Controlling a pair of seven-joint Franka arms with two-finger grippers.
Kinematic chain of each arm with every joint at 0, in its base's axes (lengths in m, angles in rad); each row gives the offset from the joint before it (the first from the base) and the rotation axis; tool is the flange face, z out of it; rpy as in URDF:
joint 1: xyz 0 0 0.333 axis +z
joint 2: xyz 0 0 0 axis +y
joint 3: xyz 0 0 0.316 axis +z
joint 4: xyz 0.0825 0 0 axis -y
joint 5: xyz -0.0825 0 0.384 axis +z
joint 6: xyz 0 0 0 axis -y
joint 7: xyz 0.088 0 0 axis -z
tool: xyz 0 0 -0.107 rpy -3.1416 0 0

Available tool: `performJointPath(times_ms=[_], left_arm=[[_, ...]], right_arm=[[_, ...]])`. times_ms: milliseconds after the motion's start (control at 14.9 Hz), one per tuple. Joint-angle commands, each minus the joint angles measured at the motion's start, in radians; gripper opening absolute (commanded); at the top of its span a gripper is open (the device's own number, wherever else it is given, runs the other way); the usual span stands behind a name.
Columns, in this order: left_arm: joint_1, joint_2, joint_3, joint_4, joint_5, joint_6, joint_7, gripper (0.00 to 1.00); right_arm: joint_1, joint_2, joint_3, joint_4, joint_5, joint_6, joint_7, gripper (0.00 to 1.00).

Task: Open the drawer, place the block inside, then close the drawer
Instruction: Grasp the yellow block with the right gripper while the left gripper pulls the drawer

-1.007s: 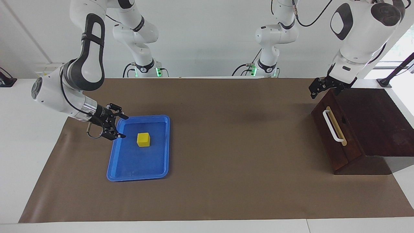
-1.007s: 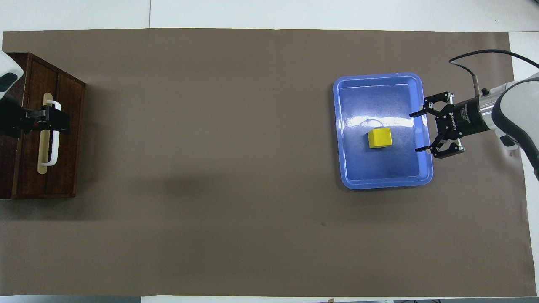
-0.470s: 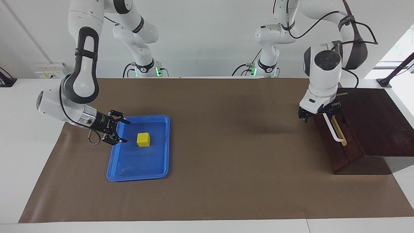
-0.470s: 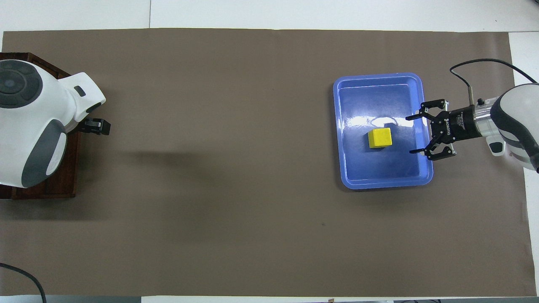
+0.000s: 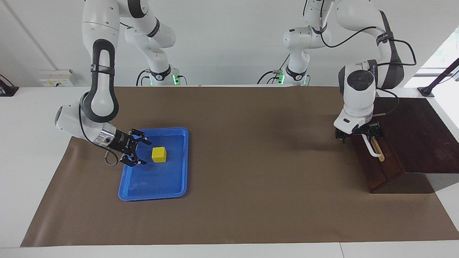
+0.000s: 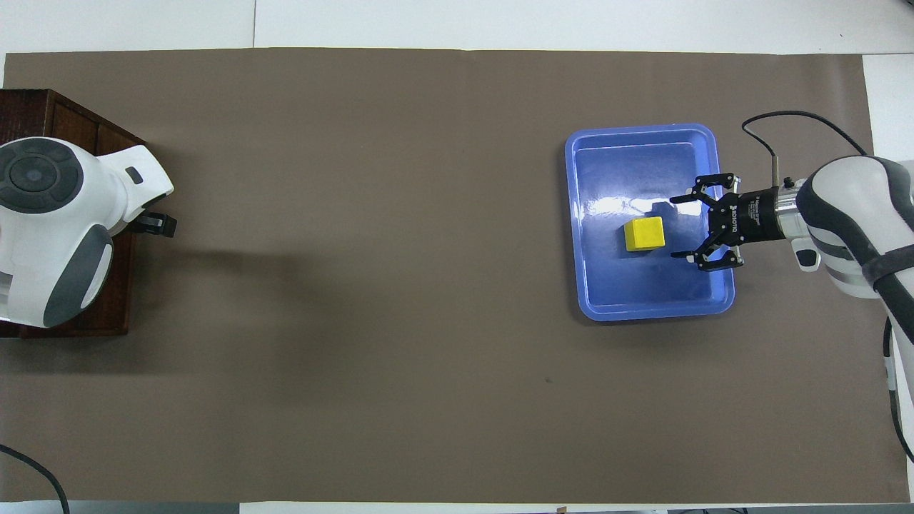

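**Drawer still shut, block still in tray – both arms closing in**

Block [image 5: 159, 154] sits in the blue tray [image 5: 177, 190], lower left of the facing view, mid-right of the overhead view [image 6: 645, 234]. It's flat on the tray floor, nothing touching it.

My right gripper [image 5: 138, 152] is low over the tray's edge just beside the block, pointed at it, fingers spread wide w/ the block lined up with the gap but not yet between them. Overhead agrees [image 6: 691, 231]: tips short of the cube, small gap left.

Drawer [image 5: 376, 161] is at right of the facing view, in the dark box [image 5: 423, 136]; front looks flush w/ the box, so I read it as closed. My left gripper [image 5: 358, 135] is down at the upper end of the white handle [image 5: 373, 148]. Its fingers are open, not clamped on the bar.

Progress, my read: nothing finished. Left to do: pull drawer open, grab block, carry it across the brown mat [image 5: 251, 161], drop in, push shut.
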Motion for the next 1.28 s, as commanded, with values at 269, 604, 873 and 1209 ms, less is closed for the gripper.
performJointPath(times_ms=[269, 604, 873, 1209], left_arm=[[0.067, -0.023, -0.005, -0.088, 0.023, 0.124, 0.025, 1.0], [0.038, 0.005, -0.009, -0.088, 0.021, 0.146, -0.075, 1.0], [-0.06, 0.011, -0.011, -0.077, -0.051, 0.141, -0.169, 1.0], [-0.162, 0.016, -0.009, -0.055, -0.149, 0.13, -0.284, 1.0]], right_arm=[[0.0, 0.001, 0.006, -0.04, 0.053, 0.047, -0.094, 0.99], [0.044, 0.003, 0.009, -0.053, 0.081, 0.104, -0.094, 0.99], [0.049, 0.001, 0.009, -0.066, 0.081, 0.114, -0.105, 0.98], [0.047, 0.0, 0.01, -0.073, 0.082, 0.116, -0.128, 0.95]])
